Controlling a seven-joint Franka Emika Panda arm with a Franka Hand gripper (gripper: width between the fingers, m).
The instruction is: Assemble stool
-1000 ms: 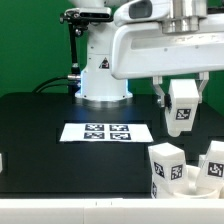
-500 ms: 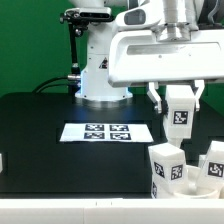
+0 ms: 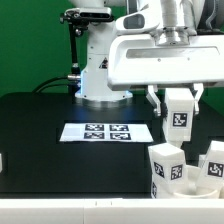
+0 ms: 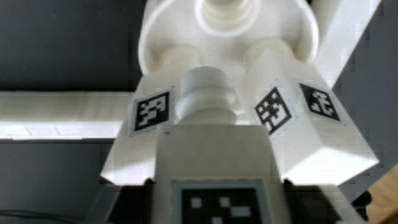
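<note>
My gripper (image 3: 177, 106) is shut on a white square stool leg (image 3: 179, 112) with a tag on its face and holds it upright in the air. Below it, at the exterior view's lower right, the round seat (image 3: 192, 183) lies on the table with two legs standing in it, one nearer (image 3: 165, 166) and one at the right edge (image 3: 214, 160). In the wrist view the held leg (image 4: 217, 150) runs down the middle, its rounded peg end pointing between the two mounted legs (image 4: 157, 105) (image 4: 295, 100) toward the seat (image 4: 222, 28).
The marker board (image 3: 107, 132) lies flat mid-table. The white robot base (image 3: 103, 85) stands behind it. A small white part (image 3: 2, 160) shows at the exterior view's left edge. The table's white front edge (image 3: 70, 208) runs along the bottom.
My gripper with the held leg has shifted slightly toward the exterior view's left and a little lower. The seat and its two legs have not moved.
</note>
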